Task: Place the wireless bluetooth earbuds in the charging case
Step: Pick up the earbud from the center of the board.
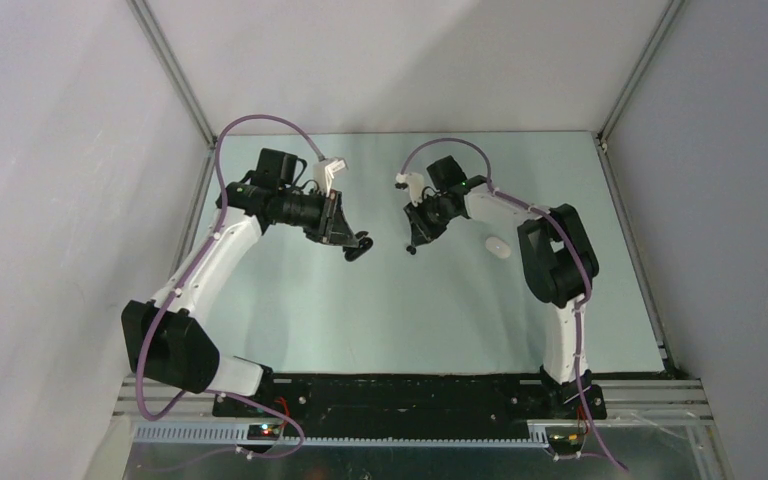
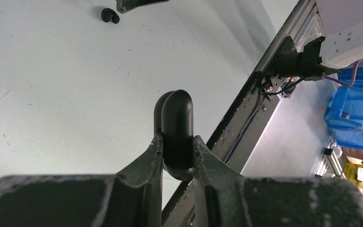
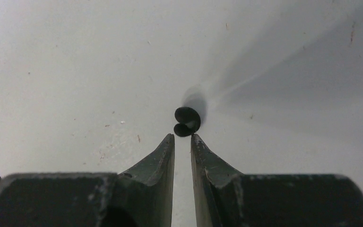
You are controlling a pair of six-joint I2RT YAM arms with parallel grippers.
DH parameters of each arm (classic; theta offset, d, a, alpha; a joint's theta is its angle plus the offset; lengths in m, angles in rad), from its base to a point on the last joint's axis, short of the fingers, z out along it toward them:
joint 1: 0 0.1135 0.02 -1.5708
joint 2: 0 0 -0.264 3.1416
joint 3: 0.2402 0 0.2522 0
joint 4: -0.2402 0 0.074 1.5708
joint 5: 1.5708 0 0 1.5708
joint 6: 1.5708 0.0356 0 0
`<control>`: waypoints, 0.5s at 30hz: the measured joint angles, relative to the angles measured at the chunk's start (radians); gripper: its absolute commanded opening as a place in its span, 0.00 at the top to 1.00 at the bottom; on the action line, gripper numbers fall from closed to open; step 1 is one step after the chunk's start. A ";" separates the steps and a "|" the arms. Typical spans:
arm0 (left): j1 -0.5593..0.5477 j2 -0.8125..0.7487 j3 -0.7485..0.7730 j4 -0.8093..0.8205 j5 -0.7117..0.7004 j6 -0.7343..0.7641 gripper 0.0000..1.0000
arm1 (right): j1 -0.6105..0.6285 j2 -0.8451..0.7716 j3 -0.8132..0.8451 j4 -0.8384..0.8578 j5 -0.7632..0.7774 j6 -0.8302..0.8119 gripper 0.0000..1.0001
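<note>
My left gripper (image 2: 177,139) is shut on a black oval charging case (image 2: 178,124) and holds it on edge above the table; it also shows in the top view (image 1: 357,246). A black earbud (image 3: 187,121) lies on the table just beyond my right gripper's (image 3: 183,137) tips. The right jaws stand a narrow gap apart with nothing between them. The same earbud shows in the left wrist view (image 2: 109,15) and in the top view (image 1: 412,250), under the right gripper (image 1: 417,238). The other earbuds are out of view.
A white oval case (image 1: 498,247) lies on the table right of the right gripper, beside the right arm's elbow. The table's near edge rail (image 2: 246,113) and blue bins (image 2: 354,113) beyond it show in the left wrist view.
</note>
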 measured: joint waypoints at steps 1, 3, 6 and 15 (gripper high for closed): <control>0.002 0.000 0.000 0.000 0.000 0.001 1.00 | 0.006 0.012 0.008 0.001 0.005 -0.005 0.77; 0.004 0.000 0.000 0.000 0.000 0.001 1.00 | 0.011 0.028 0.018 0.002 0.013 -0.011 0.77; 0.004 0.000 0.000 -0.001 0.000 0.001 1.00 | 0.007 0.045 0.027 0.002 0.023 -0.024 0.77; 0.010 0.000 0.000 -0.002 0.000 0.001 1.00 | 0.008 0.062 0.037 0.000 0.029 -0.037 0.76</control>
